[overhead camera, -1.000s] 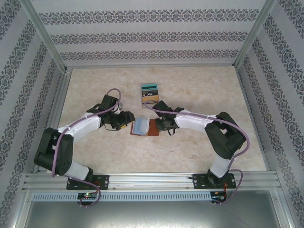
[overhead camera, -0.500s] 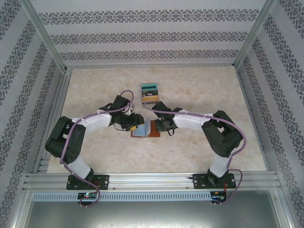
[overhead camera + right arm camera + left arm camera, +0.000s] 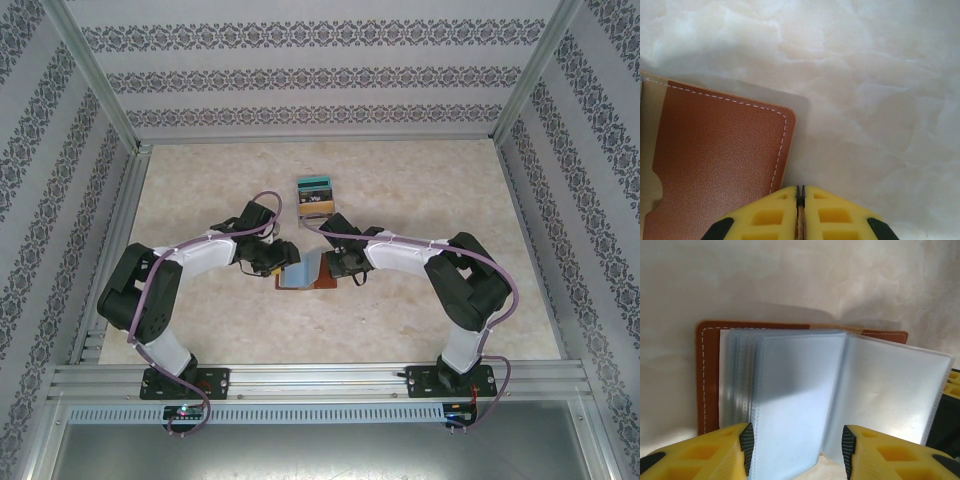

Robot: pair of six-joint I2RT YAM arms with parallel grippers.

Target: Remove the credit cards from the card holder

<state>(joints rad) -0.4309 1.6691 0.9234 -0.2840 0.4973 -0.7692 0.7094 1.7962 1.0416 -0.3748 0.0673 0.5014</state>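
Note:
The card holder lies open on the table between the two arms. Its brown leather cover and blue-grey sleeve pages show in the left wrist view. My left gripper is open, with its fingertips spread over the flat sleeve pages. I cannot make out a credit card inside the sleeves. My right gripper is shut on a thin brown strip at the right edge of the holder's cover.
A small stepped stack with a teal top sits just behind the holder, close to the right arm's wrist. Patterned walls and metal rails fence the marbled table.
My left arm has swung right and brought its open gripper over the holder's sleeve pages. The right gripper has stayed at the cover's edge.

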